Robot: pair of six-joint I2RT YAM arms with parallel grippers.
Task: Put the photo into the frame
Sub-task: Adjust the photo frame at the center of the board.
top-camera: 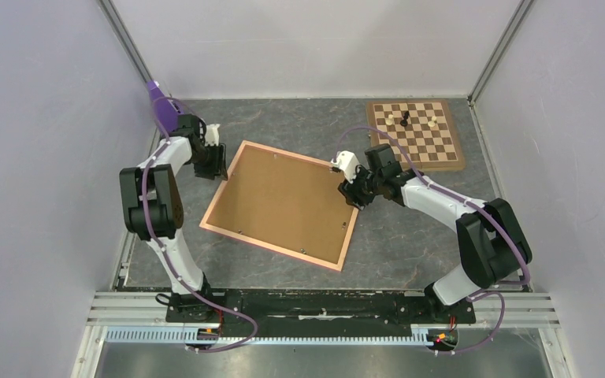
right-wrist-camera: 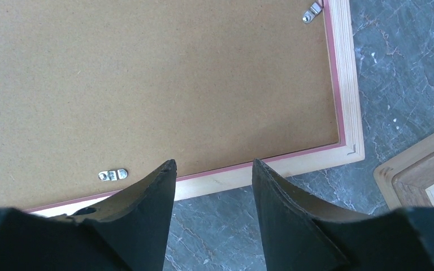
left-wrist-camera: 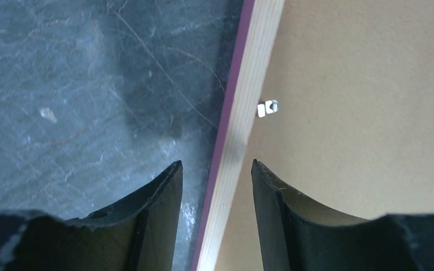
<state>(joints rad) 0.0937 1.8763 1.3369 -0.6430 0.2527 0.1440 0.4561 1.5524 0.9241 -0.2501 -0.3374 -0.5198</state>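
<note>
Mid-table (top-camera: 410,236), on grey slate: frame (top-camera: 270,247) lies flat, back side up, turned so one corner points at the arm bases. Pale wood rail all round, thin pink lip on its inner edge. Brown board (top-camera: 283,201) fills the whole opening and sits inside the rail. The photo can't be seen in any view, so can't tell where it is. Chessboard (top-camera: 429,150) is flat at the far right of the table, apart from the frame; its corner shows at the edge of the right wrist view (right-wrist-camera: 418,175). Left claw (top-camera: 219,167) is at the frame's far-left edge. In its wrist view (left-wrist-camera: 216,166) the jaws are spread and straddle the rail (left-wrist-camera: 243,135): one finger (left-wrist-camera: 164,197) over the slate, the other over the board, with a gap on both sides and nothing pinched. Right claw (top-camera: 348,189) is at the frame's right edge near the far corner. In its wrist view (right-wrist-camera: 213,165) the jaws are spread too, with the rail running across between the two fingertips and no grip on it. Purple object (top-camera: 157,98) sits by the far-left wall behind the left arm. Small metal clips (right-wrist-camera: 113,175) sit on the board just inside the rail, one beside the left claw (left-wrist-camera: 268,107). A few chess pieces (top-camera: 404,120) stand on the chessboard's far rows, dark and light.
</note>
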